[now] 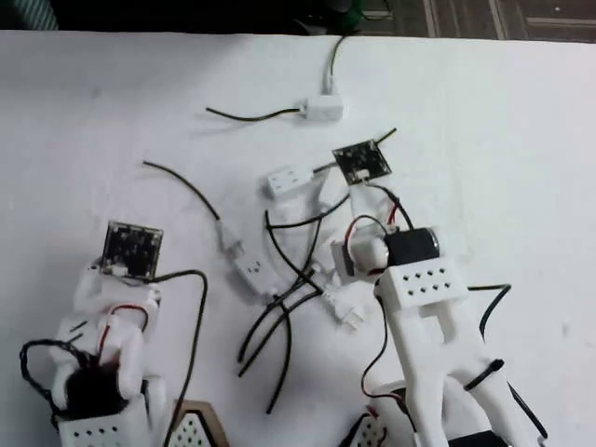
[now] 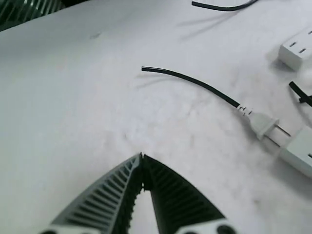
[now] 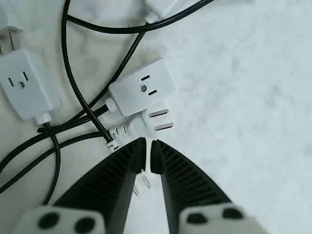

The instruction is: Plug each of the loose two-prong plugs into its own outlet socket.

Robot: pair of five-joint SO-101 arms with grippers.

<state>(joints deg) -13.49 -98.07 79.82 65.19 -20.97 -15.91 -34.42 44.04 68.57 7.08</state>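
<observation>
Task barely begun, by the look: first plug [image 2: 262, 125] lies w/ prongs facing first socket [image 2: 298, 152] but apart; second plug [image 3: 146, 123] lies beside second socket [image 3: 142, 88], prongs bare. Left end effector [image 2: 142, 163] is pinched closed, empty, low over bare surface [image 2: 73, 122]; right end effector [image 3: 146, 146] nearly closed, empty, tips just by second plug.

Bright, even overhead light washes the white table [image 1: 521, 140]; cords [image 2: 195, 83] cast soft, faint shadows.

White left arm [image 1: 93, 312] and right arm [image 1: 438, 345] carry black motors [image 1: 412, 247], red-black cables [image 1: 203, 312] and ribbed black gripper fingers [image 3: 109, 190].
</observation>
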